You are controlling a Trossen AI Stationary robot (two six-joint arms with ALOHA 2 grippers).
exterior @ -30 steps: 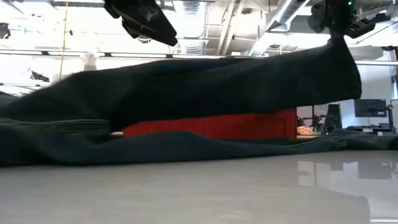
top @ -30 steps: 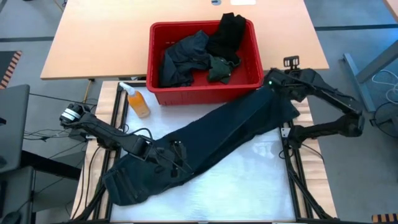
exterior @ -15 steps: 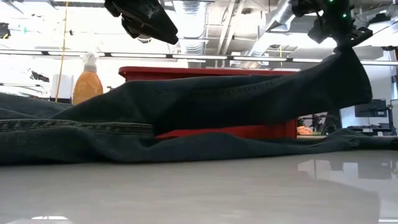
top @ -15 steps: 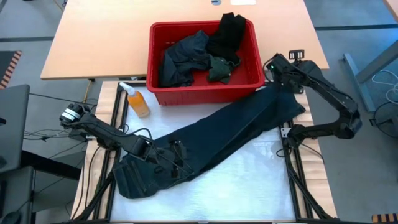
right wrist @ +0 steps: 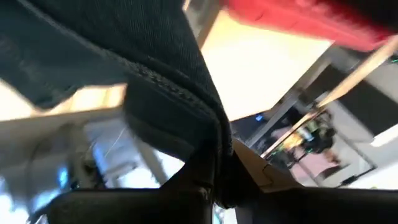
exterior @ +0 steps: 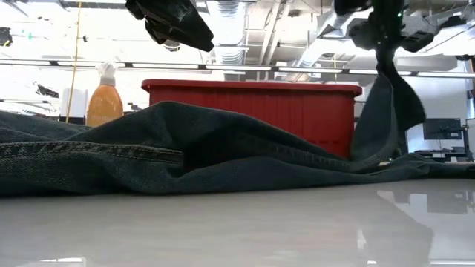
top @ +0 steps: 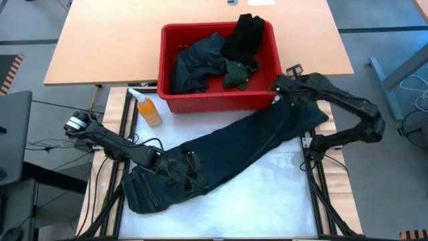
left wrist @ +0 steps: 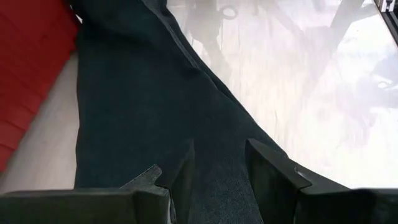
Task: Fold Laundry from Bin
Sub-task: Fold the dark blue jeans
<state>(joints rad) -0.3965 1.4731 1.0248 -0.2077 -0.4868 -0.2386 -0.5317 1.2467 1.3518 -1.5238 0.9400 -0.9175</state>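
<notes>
Right end effector [top: 279, 96] lowers jeans [top: 227, 157] toward glossy white table [top: 267, 194].

In the low view the jeans [exterior: 185, 152] hide the lower part of the bin [exterior: 252, 111] and the base of the orange bottle [exterior: 104, 100]; both arms are cut off by that picture's top edge; the right wrist view is blurred, the room beyond the cloth unreadable; the left pincer [top: 189, 173] is dark against dark denim from above.
</notes>
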